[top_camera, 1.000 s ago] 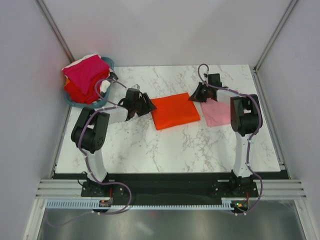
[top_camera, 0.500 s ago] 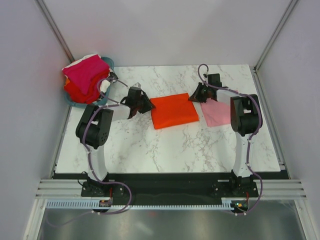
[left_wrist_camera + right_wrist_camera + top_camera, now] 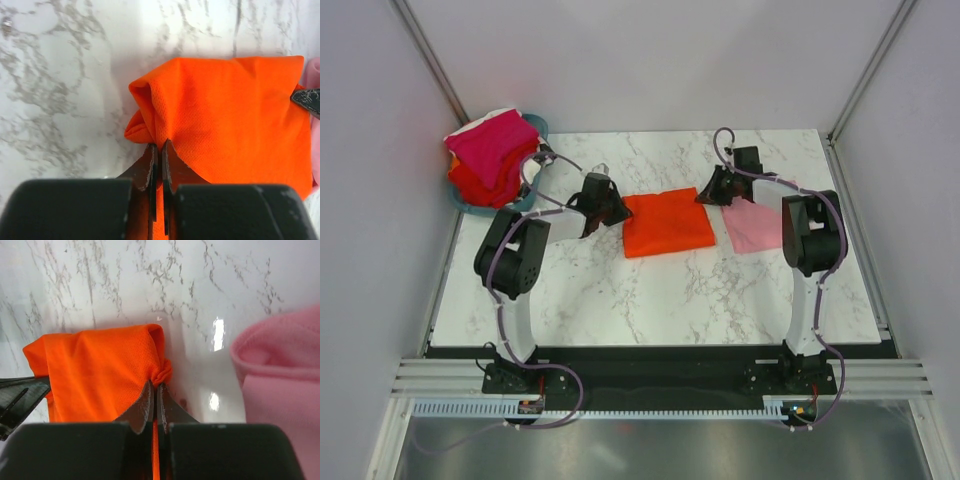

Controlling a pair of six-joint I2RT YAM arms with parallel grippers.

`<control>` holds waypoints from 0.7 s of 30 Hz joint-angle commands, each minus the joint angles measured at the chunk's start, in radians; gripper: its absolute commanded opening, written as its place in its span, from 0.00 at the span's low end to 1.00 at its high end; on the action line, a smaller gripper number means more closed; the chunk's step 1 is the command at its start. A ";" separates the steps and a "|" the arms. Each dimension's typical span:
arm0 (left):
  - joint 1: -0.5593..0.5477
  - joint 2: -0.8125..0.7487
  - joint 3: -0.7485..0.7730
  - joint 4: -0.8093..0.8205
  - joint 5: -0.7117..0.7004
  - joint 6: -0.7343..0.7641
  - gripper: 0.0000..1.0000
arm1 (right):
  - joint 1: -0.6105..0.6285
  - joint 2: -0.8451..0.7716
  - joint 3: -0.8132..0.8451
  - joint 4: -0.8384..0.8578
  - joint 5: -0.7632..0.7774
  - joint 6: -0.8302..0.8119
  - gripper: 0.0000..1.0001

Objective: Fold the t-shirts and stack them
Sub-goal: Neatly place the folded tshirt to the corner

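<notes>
A folded orange-red t-shirt (image 3: 666,222) lies in the middle of the marble table. My left gripper (image 3: 617,212) is shut on its left edge, the cloth pinched between the jaws (image 3: 160,146). At the shirt's far right corner my right gripper (image 3: 705,196) is shut on a bunched bit of the same cloth (image 3: 156,385). A folded light pink t-shirt (image 3: 755,225) lies just right of the orange one, also in the right wrist view as pink cloth (image 3: 280,390). Magenta, red and white t-shirts (image 3: 492,155) are heaped in the basket.
A teal plastic basket (image 3: 510,207) stands at the table's back left corner, next to the left arm. Grey walls and frame posts close in the table on three sides. Bare marble (image 3: 660,300) shows in front of the shirts.
My left gripper has slid right to the orange shirt's left edge and closed on it. The shirt's left edge has shifted slightly right. The right gripper has stayed shut on its corner.
</notes>
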 commanded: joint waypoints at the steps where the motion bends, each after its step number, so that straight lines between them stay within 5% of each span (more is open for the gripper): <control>1: -0.050 -0.103 0.025 0.017 -0.025 0.053 0.02 | 0.007 -0.174 -0.027 -0.016 0.015 -0.018 0.00; 9: -0.210 -0.245 0.031 -0.006 -0.054 0.040 0.02 | -0.051 -0.475 -0.137 -0.177 0.180 -0.046 0.00; 15: -0.358 -0.296 0.087 -0.009 -0.074 0.033 0.02 | -0.247 -0.677 -0.211 -0.234 0.222 -0.058 0.00; 21: -0.449 -0.239 0.238 -0.008 -0.073 0.043 0.02 | -0.384 -0.710 -0.170 -0.304 0.283 -0.092 0.00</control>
